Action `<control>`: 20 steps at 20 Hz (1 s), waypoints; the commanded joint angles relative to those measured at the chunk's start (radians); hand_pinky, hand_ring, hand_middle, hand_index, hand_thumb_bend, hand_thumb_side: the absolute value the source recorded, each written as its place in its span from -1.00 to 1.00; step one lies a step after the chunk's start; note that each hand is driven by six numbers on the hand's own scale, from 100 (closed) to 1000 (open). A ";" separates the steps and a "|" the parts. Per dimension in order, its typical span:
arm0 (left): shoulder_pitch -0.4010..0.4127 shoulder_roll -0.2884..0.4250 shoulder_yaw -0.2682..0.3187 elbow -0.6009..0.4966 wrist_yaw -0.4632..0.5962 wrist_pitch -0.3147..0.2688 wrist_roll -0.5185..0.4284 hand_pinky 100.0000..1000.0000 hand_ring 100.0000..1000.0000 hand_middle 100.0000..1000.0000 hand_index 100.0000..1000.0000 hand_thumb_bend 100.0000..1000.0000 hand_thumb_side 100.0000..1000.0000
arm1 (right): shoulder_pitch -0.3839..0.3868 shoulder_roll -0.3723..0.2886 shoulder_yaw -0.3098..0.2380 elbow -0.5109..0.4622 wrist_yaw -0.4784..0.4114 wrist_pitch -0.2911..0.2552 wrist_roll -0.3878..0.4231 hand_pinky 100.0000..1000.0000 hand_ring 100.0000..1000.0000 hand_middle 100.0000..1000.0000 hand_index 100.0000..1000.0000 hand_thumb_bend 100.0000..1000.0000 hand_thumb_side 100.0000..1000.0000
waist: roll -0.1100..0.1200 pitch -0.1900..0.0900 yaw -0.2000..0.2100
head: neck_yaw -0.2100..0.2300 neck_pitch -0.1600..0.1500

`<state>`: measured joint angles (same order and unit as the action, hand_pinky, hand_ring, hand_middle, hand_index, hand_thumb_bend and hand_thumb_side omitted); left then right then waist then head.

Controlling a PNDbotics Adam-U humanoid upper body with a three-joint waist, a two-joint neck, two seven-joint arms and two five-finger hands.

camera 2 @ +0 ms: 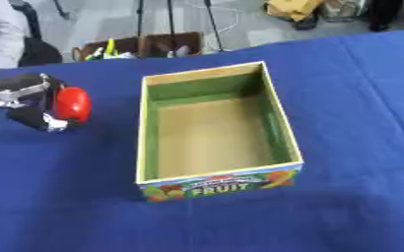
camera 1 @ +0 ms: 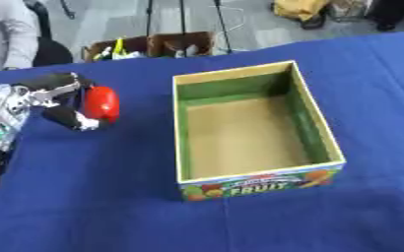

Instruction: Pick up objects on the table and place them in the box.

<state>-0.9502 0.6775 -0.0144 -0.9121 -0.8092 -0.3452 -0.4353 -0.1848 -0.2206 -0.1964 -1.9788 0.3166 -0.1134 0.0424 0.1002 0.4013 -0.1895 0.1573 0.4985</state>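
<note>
Pinching the red object (camera 1: 101,103) between curled fingers, the left hand (camera 1: 63,101) could catch it on the box (camera 1: 181,142) wall when crossing over.

A blue cloth (camera 1: 84,197) covers the surface. Brown boxes (camera 1: 153,45) sit on the grey floor (camera 1: 257,24) behind it.
</note>
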 commanded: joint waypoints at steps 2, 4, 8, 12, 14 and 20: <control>-0.017 0.027 0.006 -0.011 0.001 0.022 0.040 -0.64 -0.26 -0.16 0.26 -1.00 -0.45 | -0.006 -0.006 -0.003 -0.018 0.002 0.001 -0.003 -0.58 -0.78 -0.70 -0.39 -1.00 0.72 | -0.002 -0.022 -0.001 | 0.002 -0.014; -0.019 0.027 0.007 -0.012 -0.002 0.034 0.058 -0.67 -0.28 -0.18 0.23 -1.00 -0.48 | -0.006 -0.006 -0.003 -0.017 0.002 0.001 -0.003 -0.58 -0.78 -0.70 -0.39 -1.00 0.72 | -0.002 -0.025 -0.001 | 0.002 -0.013; -0.022 0.026 0.007 -0.028 0.023 0.046 0.078 -0.75 -0.35 -0.24 0.18 -1.00 -0.48 | -0.005 -0.006 -0.004 -0.016 -0.002 0.003 -0.003 -0.58 -0.78 -0.70 -0.39 -1.00 0.72 | -0.004 -0.035 0.003 | -0.001 -0.004; -0.028 0.032 0.003 -0.071 0.065 0.063 0.081 -0.83 -0.40 -0.29 0.12 -1.00 -0.44 | -0.003 -0.007 -0.003 -0.014 -0.011 0.007 -0.002 -0.58 -0.78 -0.70 -0.39 -1.00 0.71 | -0.006 -0.053 0.009 | -0.004 0.007; -0.030 0.034 -0.001 -0.096 0.085 0.077 0.077 -0.86 -0.41 -0.30 0.11 -1.00 -0.42 | -0.001 -0.007 -0.003 -0.013 -0.016 0.009 -0.002 -0.58 -0.78 -0.70 -0.39 -1.00 0.71 | -0.007 -0.064 0.011 | -0.005 0.013; -0.035 0.036 -0.017 -0.183 0.145 0.113 0.048 -0.91 -0.43 -0.32 0.09 -1.00 -0.42 | 0.002 -0.008 -0.003 -0.011 -0.033 0.017 -0.003 -0.58 -0.78 -0.70 -0.39 -1.00 0.70 | -0.011 -0.095 0.018 | -0.014 0.032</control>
<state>-0.9603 0.6774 -0.0324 -1.0593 -0.6793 -0.2399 -0.3830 -0.1785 -0.2205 -0.1967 -1.9784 0.2963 -0.0993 0.0404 0.0952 0.3282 -0.1716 0.1462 0.5217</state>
